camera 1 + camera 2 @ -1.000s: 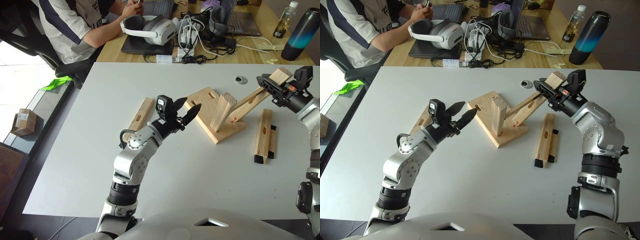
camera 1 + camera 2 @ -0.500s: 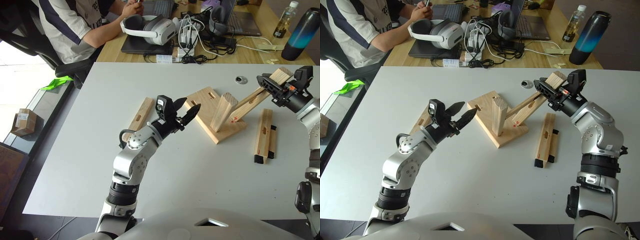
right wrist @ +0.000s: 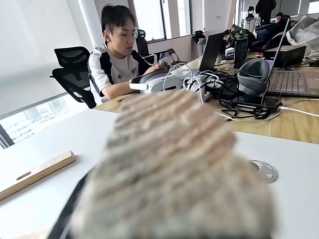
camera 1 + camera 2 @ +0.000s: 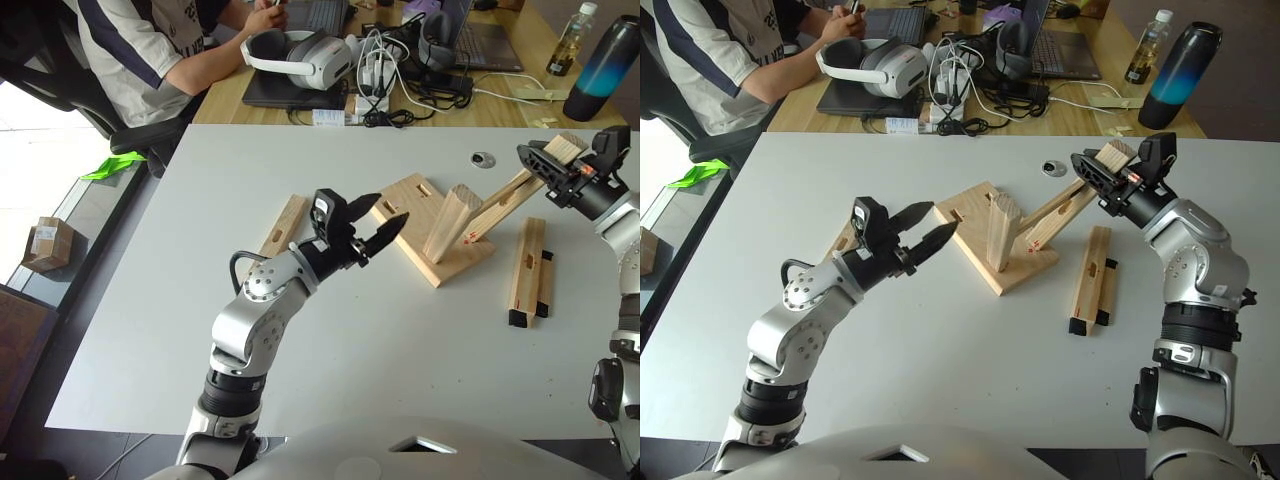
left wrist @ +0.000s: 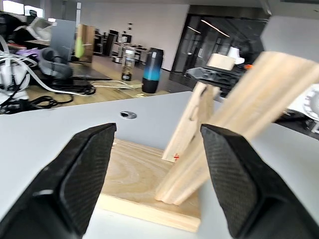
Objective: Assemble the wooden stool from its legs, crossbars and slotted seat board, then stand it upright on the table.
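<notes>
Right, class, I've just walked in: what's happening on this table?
Assembly is midway. The right gripper grips the upper end of a slanted leg whose lower end meets the seat board, where a second leg stands tilted. The left gripper hovers by the board's left corner, fingers open, holding nothing. Two crossbars lie flat to the right.

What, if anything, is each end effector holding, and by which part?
The right end effector grips the slanted wooden leg by its upper end; the leg's lower end meets the seat board. The left end effector is open, holding nothing.
</notes>
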Motion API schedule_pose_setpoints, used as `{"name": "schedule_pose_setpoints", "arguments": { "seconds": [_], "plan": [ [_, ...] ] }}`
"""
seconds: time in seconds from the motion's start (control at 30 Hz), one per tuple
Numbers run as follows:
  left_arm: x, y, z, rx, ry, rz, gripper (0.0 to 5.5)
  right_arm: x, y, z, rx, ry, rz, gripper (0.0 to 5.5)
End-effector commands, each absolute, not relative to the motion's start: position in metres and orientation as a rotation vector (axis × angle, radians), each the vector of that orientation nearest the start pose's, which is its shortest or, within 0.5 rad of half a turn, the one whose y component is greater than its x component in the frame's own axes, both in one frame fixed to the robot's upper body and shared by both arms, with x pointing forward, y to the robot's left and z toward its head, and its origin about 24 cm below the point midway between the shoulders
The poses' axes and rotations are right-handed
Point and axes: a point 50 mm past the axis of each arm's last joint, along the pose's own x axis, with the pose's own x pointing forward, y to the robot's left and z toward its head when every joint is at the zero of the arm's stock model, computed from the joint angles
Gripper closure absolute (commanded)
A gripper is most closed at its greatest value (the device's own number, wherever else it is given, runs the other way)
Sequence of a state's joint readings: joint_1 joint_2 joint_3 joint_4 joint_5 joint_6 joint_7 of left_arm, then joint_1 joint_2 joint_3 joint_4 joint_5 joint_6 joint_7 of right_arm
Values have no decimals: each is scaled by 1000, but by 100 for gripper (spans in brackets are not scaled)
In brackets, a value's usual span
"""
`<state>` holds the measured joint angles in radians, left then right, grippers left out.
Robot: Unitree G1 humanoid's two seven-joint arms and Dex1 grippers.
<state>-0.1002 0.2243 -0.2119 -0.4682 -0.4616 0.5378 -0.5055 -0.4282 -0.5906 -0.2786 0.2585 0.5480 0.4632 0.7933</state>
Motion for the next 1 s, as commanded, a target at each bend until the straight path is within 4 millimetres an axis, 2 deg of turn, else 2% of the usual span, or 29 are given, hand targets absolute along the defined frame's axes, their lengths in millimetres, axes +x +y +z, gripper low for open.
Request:
{"name": "schedule_pose_setpoints", "arguments": {
  "seconds": [0.03, 0.23, 0.43, 0.6, 0.83, 1.0],
  "plan": [
    [236, 78, 124, -148, -5, -908, 238, 308, -269, 140, 107, 107, 595, 405],
    [240, 73, 122, -156, -20, -859, 238, 304, -270, 135, 53, 174, 653, 405],
    [239, 70, 118, -163, -12, -861, 238, 301, -268, 127, 50, 156, 627, 405],
    [238, 70, 113, -181, 7, -852, 238, 302, -269, 128, 83, 119, 592, 405],
    [239, 71, 111, -205, 19, -844, 238, 308, -265, 141, 185, 26, 528, 405],
    [240, 71, 110, -214, 22, -842, 238, 308, -261, 152, 239, -20, 565, 405]
  ]
}}
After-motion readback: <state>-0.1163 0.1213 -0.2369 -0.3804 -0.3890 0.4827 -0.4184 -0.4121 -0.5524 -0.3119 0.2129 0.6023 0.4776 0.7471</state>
